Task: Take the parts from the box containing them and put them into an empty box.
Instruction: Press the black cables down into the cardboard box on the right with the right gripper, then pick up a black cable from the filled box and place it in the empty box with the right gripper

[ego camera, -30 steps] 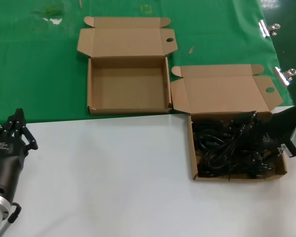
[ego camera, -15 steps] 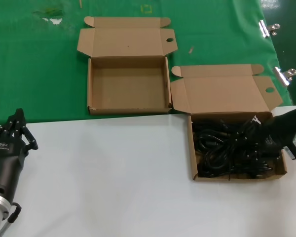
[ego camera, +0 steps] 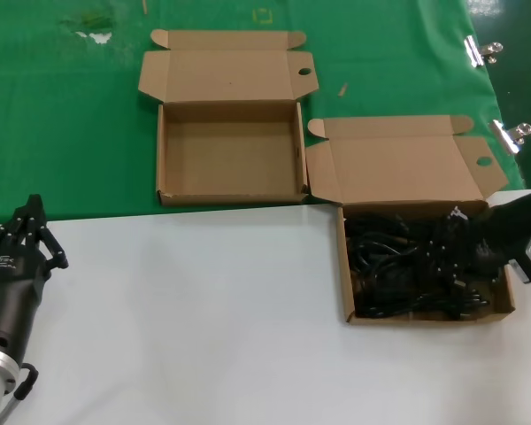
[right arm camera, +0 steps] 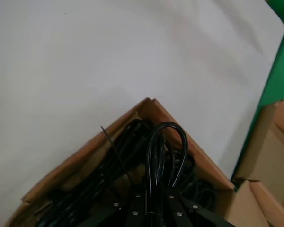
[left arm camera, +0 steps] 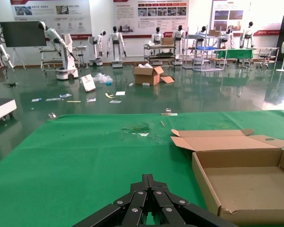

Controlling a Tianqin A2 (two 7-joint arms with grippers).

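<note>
Black parts [ego camera: 411, 270] in the box containing them [ego camera: 425, 316], frame right, are clamped by the right gripper [right arm camera: 154, 201]; the next move calls for lifting toward the empty box [ego camera: 230, 197].

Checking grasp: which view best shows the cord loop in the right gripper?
Right wrist view: a cord loop rises between the right gripper fingers. Head view shows only the gripper among the cords; left wrist view shows neither.
</note>
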